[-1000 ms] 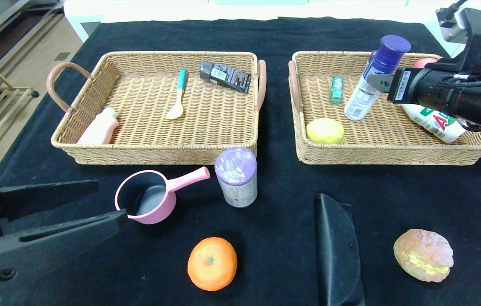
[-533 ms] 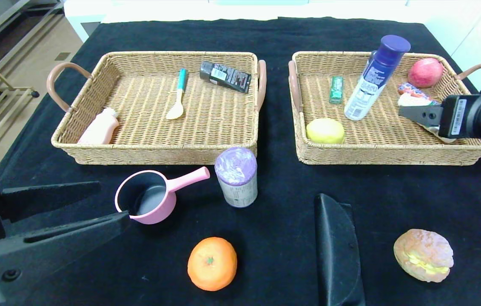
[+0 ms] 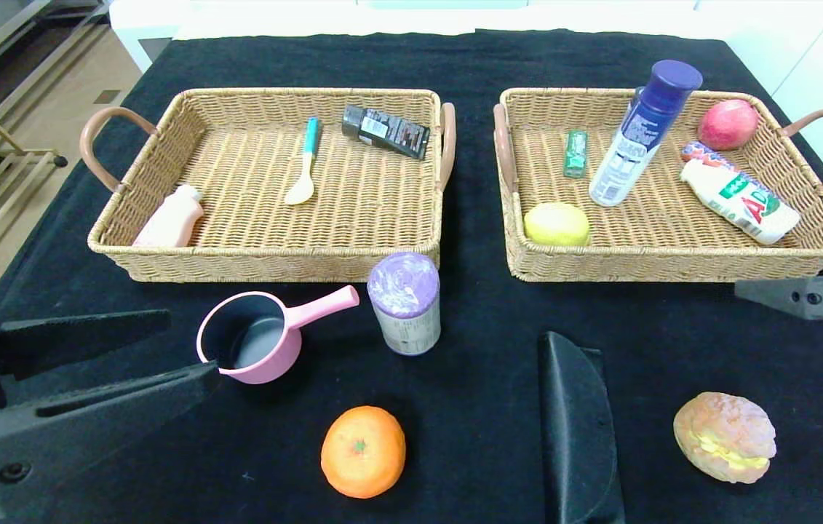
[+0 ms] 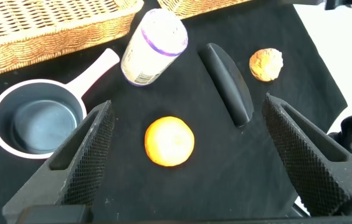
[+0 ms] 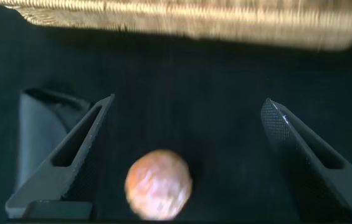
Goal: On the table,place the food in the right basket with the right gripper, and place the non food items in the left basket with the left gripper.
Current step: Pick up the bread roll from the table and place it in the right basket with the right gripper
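The blue-and-white bottle [image 3: 640, 135] stands leaning in the right basket [image 3: 673, 266], free of any gripper. On the black table [image 3: 476, 320] lie the orange [image 3: 362, 451], the bun [image 3: 725, 437], the pink saucepan [image 3: 255, 346], the purple-lidded canister [image 3: 405, 302] and the black pouch [image 3: 577, 429]. My right gripper [image 5: 188, 102] hangs open in front of the right basket's right end, above the bun [image 5: 158, 185]; one of its fingers [image 3: 782, 297] shows in the head view. My left gripper [image 3: 193, 343] is open at the front left, beside the saucepan, with the orange [image 4: 169, 141] lying beyond its fingers.
The left basket [image 3: 273, 262] holds a pink bottle [image 3: 171, 218], a spatula [image 3: 305, 164] and a dark box [image 3: 386, 131]. The right basket also holds a lemon [image 3: 557, 223], a green pack [image 3: 575, 153], an apple [image 3: 728, 124] and a white drink bottle [image 3: 738, 200].
My right gripper has let go of the blue-and-white bottle, which stays standing in the right basket, and has drawn back right and forward out of the basket. The left arm has not moved.
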Robot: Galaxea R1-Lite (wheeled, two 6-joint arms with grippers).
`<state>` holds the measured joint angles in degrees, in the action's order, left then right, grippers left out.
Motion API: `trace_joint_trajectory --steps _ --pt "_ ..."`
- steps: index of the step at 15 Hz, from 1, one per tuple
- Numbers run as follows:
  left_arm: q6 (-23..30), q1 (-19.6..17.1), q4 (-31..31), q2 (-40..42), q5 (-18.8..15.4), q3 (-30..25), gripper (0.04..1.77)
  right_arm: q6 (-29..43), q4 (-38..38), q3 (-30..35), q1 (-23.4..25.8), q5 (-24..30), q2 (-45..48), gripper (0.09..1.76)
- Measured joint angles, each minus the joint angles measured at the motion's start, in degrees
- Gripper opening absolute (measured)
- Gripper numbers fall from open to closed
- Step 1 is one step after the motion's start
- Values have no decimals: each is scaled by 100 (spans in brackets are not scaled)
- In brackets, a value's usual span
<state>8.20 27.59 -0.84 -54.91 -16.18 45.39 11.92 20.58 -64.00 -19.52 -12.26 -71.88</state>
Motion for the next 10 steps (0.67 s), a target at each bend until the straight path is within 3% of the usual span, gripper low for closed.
trace_joint_trajectory --steps 3,10 --pt "2 0 7 2 2 0 172 759 519 -27 -167 -5 27 169" --pt "6 0 0 4 2 0 172 1464 664 171 -206 15 -527 170"
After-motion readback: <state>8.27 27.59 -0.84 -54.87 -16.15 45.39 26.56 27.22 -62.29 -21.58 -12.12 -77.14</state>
